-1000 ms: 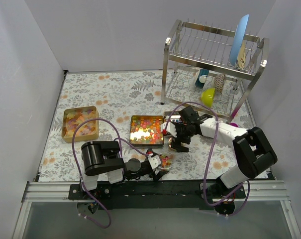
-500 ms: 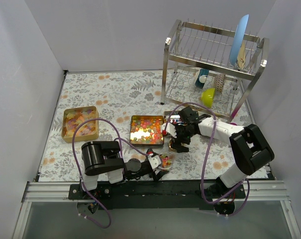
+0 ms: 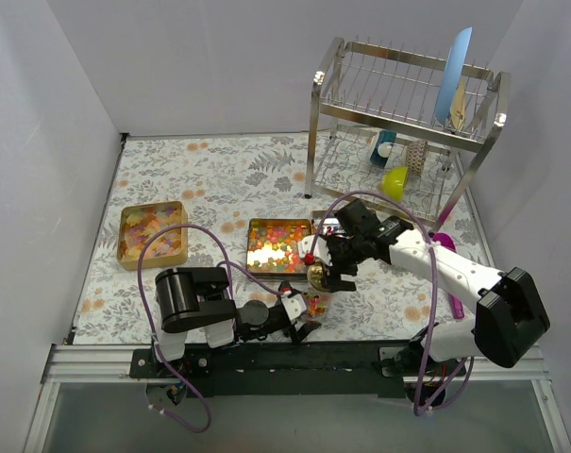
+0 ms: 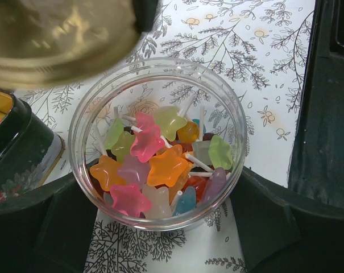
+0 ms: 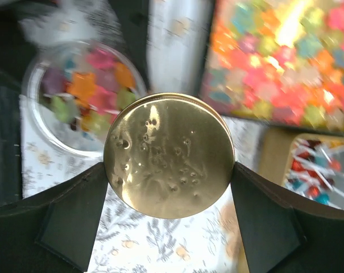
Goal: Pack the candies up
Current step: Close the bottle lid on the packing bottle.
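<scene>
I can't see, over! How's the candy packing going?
Left end effector grips the jar, candies inside. Right end effector holds the gold lid. Jar not capped yet.

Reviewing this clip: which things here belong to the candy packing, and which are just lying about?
Part of the job:
jar of star candies, in the left tool
gold lid, in the right tool
middle tin and left tin, both holding candies

Just lying about:
dish rack
blue plate
yellow bowl
</scene>
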`<move>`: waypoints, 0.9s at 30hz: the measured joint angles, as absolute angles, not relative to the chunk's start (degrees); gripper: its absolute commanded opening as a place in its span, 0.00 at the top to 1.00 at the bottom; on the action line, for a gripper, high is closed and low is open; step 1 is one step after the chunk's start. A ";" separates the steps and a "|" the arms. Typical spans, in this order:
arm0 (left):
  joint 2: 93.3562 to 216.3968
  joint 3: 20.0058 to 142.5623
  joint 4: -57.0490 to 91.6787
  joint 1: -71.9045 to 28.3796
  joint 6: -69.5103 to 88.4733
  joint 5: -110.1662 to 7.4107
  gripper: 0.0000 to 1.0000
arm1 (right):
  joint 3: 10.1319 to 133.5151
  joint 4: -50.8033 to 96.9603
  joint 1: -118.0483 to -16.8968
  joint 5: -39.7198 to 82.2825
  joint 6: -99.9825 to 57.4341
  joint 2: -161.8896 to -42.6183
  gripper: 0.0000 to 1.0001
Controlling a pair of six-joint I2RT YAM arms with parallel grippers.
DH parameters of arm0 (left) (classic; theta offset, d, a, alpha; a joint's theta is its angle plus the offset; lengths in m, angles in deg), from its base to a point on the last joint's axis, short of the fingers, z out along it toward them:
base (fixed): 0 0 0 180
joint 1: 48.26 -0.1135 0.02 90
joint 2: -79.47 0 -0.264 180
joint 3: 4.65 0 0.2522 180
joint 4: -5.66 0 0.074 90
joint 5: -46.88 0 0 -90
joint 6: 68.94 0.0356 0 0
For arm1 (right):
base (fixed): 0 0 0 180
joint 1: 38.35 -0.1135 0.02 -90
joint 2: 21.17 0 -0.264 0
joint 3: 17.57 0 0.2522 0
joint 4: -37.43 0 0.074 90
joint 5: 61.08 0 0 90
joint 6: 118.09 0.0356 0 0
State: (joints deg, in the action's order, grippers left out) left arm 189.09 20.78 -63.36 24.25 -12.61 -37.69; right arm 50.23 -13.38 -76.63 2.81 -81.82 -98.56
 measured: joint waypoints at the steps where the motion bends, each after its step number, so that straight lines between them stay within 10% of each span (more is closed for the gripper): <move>1: 189.16 20.84 -63.36 24.25 -12.61 -37.62 0.35 | 50.17 -14.02 -78.49 2.57 -81.85 -98.43 0.14; 27: 189.31 21.02 -63.39 24.34 -12.39 -37.29 0.35 | 47.94 -14.04 -92.17 3.38 -82.50 -100.04 0.07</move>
